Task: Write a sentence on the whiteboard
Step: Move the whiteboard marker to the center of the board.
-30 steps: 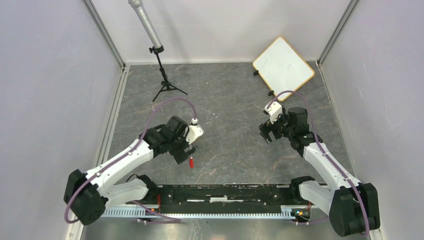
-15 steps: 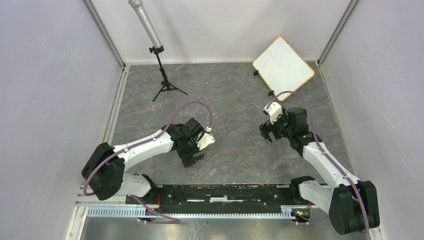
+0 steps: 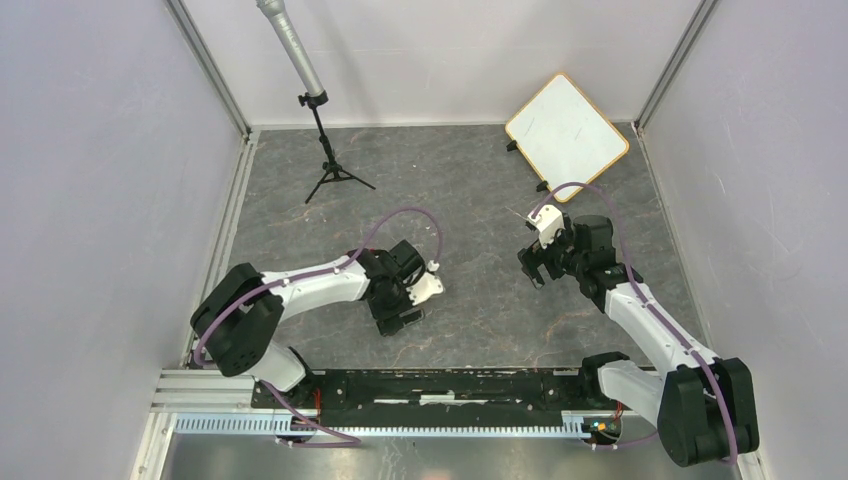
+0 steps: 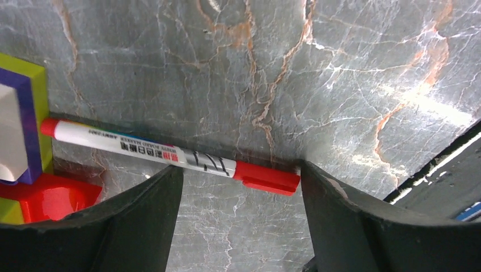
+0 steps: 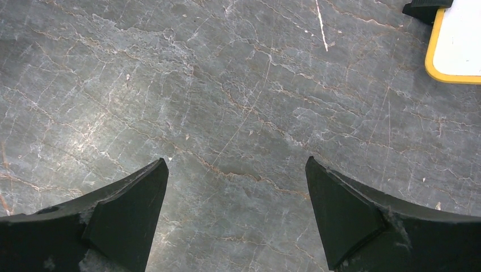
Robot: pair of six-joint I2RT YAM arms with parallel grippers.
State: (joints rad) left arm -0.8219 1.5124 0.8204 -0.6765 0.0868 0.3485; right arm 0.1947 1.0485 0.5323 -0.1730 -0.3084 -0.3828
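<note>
Marker [image 4: 170,156] looks light, slick and stiff, lying on the counter [image 4: 340,68] before the wide-open left pincer [image 4: 241,167], best pinched mid-barrel; right pincer [image 5: 237,160] gapes empty.

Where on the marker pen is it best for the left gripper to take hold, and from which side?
Probably the white barrel of the marker pen, from straight above. It lies flat, long and thin, so the left gripper should close across the barrel; its jaws now stand open along it.
</note>
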